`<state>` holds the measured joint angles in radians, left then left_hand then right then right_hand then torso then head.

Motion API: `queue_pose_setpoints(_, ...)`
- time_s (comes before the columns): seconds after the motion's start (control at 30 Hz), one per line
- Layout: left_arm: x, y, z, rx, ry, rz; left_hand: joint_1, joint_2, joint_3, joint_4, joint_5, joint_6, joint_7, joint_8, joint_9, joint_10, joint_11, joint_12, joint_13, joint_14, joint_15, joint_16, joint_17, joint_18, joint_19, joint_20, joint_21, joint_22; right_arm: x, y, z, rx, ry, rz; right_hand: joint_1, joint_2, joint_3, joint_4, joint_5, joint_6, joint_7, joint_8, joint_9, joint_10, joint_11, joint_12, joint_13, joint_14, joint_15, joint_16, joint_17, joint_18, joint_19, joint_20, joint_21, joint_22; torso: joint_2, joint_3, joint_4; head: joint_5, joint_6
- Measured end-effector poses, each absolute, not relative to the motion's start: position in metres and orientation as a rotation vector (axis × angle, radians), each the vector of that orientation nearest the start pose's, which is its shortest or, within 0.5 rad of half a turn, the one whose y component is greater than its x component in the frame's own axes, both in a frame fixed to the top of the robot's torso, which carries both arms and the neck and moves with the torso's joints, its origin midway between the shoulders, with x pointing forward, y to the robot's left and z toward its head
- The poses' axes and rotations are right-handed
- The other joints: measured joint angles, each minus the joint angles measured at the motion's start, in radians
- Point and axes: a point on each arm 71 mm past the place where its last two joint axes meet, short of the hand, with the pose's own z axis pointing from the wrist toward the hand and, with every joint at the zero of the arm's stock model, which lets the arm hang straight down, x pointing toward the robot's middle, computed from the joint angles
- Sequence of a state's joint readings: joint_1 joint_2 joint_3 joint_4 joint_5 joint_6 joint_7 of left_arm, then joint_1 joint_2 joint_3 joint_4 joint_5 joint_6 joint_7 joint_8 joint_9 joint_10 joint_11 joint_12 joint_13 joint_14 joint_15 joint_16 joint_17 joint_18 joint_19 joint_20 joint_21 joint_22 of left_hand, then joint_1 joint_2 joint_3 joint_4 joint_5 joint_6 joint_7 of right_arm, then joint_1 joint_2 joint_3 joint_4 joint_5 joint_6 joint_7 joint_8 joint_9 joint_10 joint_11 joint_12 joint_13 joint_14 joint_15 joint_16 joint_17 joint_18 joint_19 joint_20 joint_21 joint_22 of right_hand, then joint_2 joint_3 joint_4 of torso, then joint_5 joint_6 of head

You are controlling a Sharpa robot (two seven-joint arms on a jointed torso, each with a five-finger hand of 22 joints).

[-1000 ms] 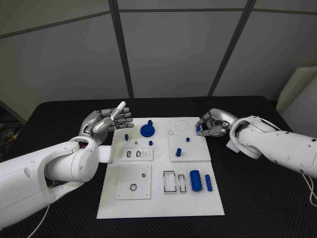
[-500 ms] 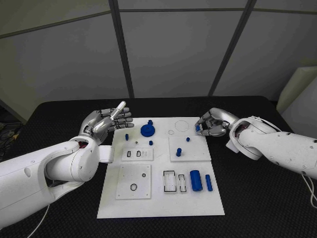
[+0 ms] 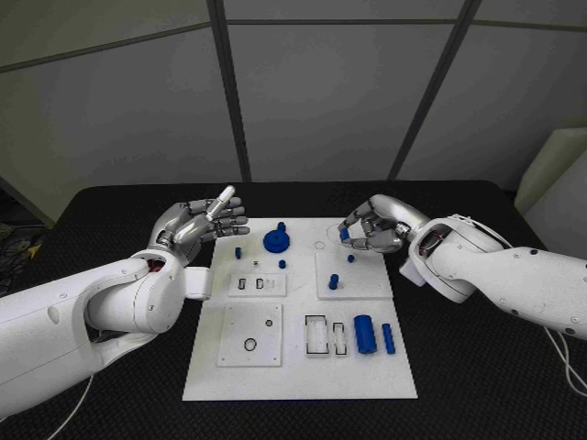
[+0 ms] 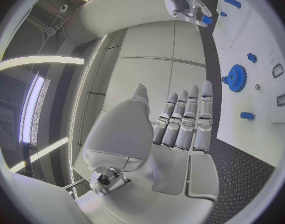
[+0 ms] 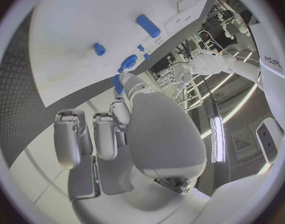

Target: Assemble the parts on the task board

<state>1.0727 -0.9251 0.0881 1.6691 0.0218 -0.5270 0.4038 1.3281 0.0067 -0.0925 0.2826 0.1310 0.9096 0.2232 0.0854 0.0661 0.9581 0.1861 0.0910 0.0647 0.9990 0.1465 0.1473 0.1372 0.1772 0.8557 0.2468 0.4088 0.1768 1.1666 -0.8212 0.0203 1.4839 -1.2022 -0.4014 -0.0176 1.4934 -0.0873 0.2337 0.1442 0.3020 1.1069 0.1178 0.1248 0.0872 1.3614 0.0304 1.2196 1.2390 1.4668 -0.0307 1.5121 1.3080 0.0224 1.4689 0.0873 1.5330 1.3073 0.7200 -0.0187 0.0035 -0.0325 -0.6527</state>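
While the right hand (image 3: 371, 225) hangs over the far part of the task board (image 3: 300, 380), at about one o'clock from the board's middle, it pinches a small blue part (image 3: 344, 234) between its fingertips, apparently poised to carry it to a seat on the board. The left hand (image 3: 201, 223) is raised off the board's far left corner, near eleven o'clock, fingers spread and holding nothing; I judge it is kept clear so the other arm can work. On the board, the blue gear (image 3: 276, 242) sits near twelve o'clock, small pegs stand around the middle, and a blue cylinder (image 3: 362, 334) lies beside a slimmer blue pin (image 3: 388, 338) at about four o'clock, next to outlined slots.
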Motion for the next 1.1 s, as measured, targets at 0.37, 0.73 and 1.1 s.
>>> queue_pose_setpoints(0.37,0.461,0.227,-0.18,-1.26,1.277,-1.424,0.004,0.004,0.0,0.0,0.0,0.0,0.0,0.0,0.0,0.0,0.0,0.0,0.0,0.0,0.0,0.0,0.001,0.0,0.0,0.0,0.0,0.0,0.487,-0.13,-0.171,0.069,1.617,0.917,-0.005,0.005,0.003,0.003,0.006,-0.002,-0.002,-0.001,0.0,0.0,0.0,0.0,-0.002,0.0,0.0,0.0,0.0,0.0,0.0,0.0,0.0,0.0,-0.012,-0.009,0.0061,0.021,-0.017)
queue_pose_setpoints(0.73,0.462,0.229,-0.18,-1.259,1.274,-1.421,0.004,0.004,0.0,0.0,0.0,0.0,0.0,0.0,0.0,0.0,0.0,0.0,0.0,0.0,0.0,0.0,0.001,0.0,0.0,0.0,0.0,0.0,0.485,-0.082,-0.179,0.031,1.667,0.893,-0.005,0.005,0.006,0.0,0.011,-0.005,-0.004,-0.009,0.0,0.0,0.0,-0.014,-0.013,0.0,0.0,0.0,0.0,0.0,-0.003,-0.003,0.004,0.0,-0.013,-0.0107,0.0083,0.036,-0.022)
queue_pose_setpoints(1.1,0.462,0.225,-0.179,-1.258,1.275,-1.427,0.004,0.004,-0.003,0.003,0.0,0.0,0.0,0.0,0.0,0.0,0.0,0.0,0.0,0.0,0.0,0.0,0.001,0.0,0.0,0.0,0.0,0.0,0.473,-0.057,-0.192,-0.055,1.717,0.859,-0.017,-0.007,0.006,-0.001,0.012,-0.006,-0.005,-0.01,0.0,0.0,0.0,-0.014,-0.014,0.0,0.0,0.0,0.0,0.0,-0.003,-0.003,0.004,0.0,-0.012,-0.0088,0.0067,0.043,-0.03)
